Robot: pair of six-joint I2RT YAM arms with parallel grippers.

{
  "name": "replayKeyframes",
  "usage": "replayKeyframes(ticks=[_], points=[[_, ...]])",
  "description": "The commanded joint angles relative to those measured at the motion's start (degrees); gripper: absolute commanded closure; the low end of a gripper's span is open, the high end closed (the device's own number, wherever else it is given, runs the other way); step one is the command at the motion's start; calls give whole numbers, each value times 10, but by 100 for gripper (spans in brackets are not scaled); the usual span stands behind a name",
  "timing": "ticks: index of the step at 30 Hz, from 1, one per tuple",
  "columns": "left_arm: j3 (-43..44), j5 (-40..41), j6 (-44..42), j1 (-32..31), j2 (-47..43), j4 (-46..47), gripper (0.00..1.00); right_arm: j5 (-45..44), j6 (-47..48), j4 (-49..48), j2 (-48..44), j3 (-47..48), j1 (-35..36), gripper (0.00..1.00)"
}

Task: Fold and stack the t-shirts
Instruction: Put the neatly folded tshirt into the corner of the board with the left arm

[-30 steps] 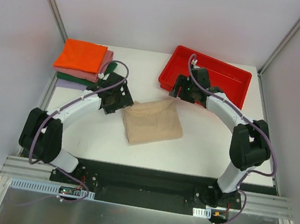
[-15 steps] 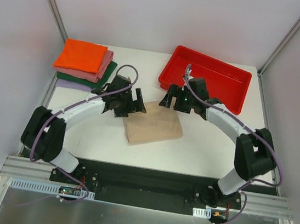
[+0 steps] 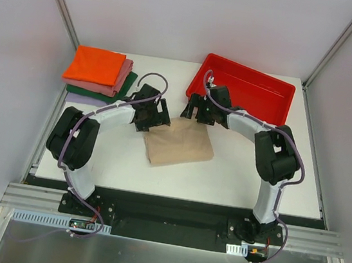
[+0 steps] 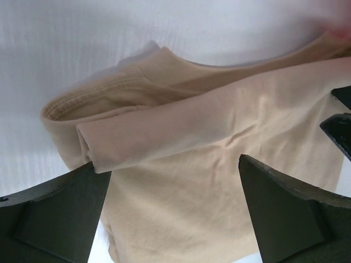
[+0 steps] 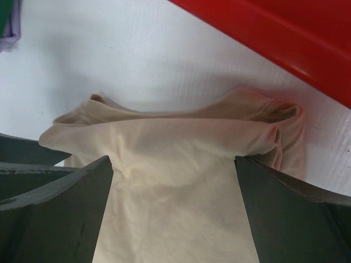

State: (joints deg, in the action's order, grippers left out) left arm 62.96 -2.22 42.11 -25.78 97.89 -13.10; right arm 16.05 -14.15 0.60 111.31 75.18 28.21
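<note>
The beige shirt (image 3: pixel 179 144) lay folded into a rough rectangle mid-desk, its rolled far edge towards the red tray (image 3: pixel 279 88). The left gripper (image 3: pixel 155 114) hovered at that edge's left corner and the right gripper (image 3: pixel 194 108) at its right, each with its jaws wide apart and nothing between them. The wrist views showed the doubled hem and a tucked sleeve just beyond the fingertips, so I judged the step in hand to be taking those two corners, either for one more fold or to carry the bundle to the stack. To do it well, each gripper would need to come down square on its corner and bite through every layer, not just the top one. The arms would then have to move as a pair, or the fold would sag open. The stack sat at the far left of the desk (image 3: pixel 235 172), well apart: orange (image 3: pixel 95 64) on top, then pink (image 3: pixel 97 87), green (image 3: pixel 129 83) and lavender (image 3: pixel 79 99). The tray stood just beyond the right gripper, and I could see nothing in it.
</note>
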Motion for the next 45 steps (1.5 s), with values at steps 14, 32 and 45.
replayKeyframes(ticks=[14,32,45], points=[[-154,-87,-34,13,-42,14,1,-51,-90,-109,-99,-247,53,4],[-229,-8,-24,9,-373,-97,1,-369,-116,66,-594,-379,97,4],[-275,-34,18,10,-262,-63,17,-401,-157,142,-1013,-563,96,4]])
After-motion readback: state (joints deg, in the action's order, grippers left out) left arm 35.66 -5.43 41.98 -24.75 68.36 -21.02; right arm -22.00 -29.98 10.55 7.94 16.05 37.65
